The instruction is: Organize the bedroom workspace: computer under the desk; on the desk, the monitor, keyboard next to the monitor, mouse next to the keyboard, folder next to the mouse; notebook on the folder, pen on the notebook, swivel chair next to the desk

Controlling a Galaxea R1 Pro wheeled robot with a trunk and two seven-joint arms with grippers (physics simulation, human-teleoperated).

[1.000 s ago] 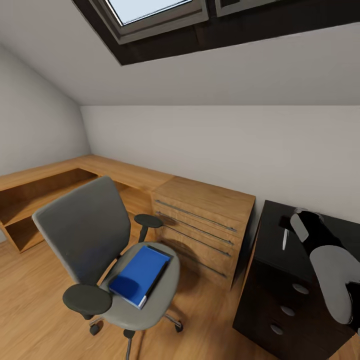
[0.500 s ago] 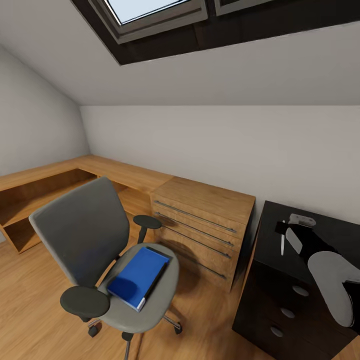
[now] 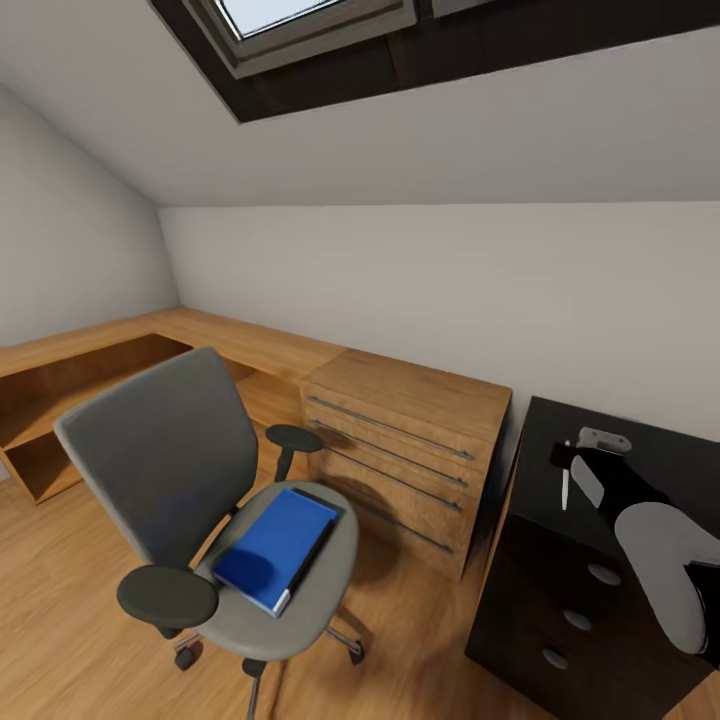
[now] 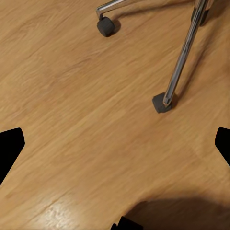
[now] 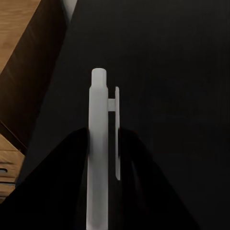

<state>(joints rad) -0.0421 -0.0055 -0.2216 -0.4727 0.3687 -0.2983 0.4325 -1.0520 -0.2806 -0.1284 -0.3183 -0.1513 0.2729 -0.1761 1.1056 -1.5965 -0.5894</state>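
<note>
left pincer: seen through the left wrist camera, hanging over the wood floor (image 4: 72, 120) near the chair's casters; its dark fingertips (image 4: 9, 148) sit far apart at the picture's sides, so it is released and empty.
swivel chair (image 3: 210, 500): stands on the floor left of the wooden drawer chest (image 3: 405, 450), well apart from the black surface (image 3: 545, 470); positioning it beside the surface is not yet done.
folder (image 3: 278, 547): lies flat on the chair seat, white page edge toward the seat's front; moving it is not yet done.
pen (image 3: 565, 487): held by the right pincer (image 3: 585, 462), just above the surface near its left edge and far corner; in the right wrist view the pen (image 5: 99, 148) is clamped between the two dark fingers.
right pincer: clenched on the pen, not resting on the surface as far as i can tell.
progress: judged early for the stack. the pen goes on last, and the folder is on the chair. notebook, monitor, keyboard, mouse and computer cannot be judged from here.
open room: the patch of surface under the pen looks bare. the left edge drops to the drawer unit (image 3: 575, 620) with round knobs, a narrow gap away from the wooden chest. open floor lies before the chair for rolling it over.
</note>
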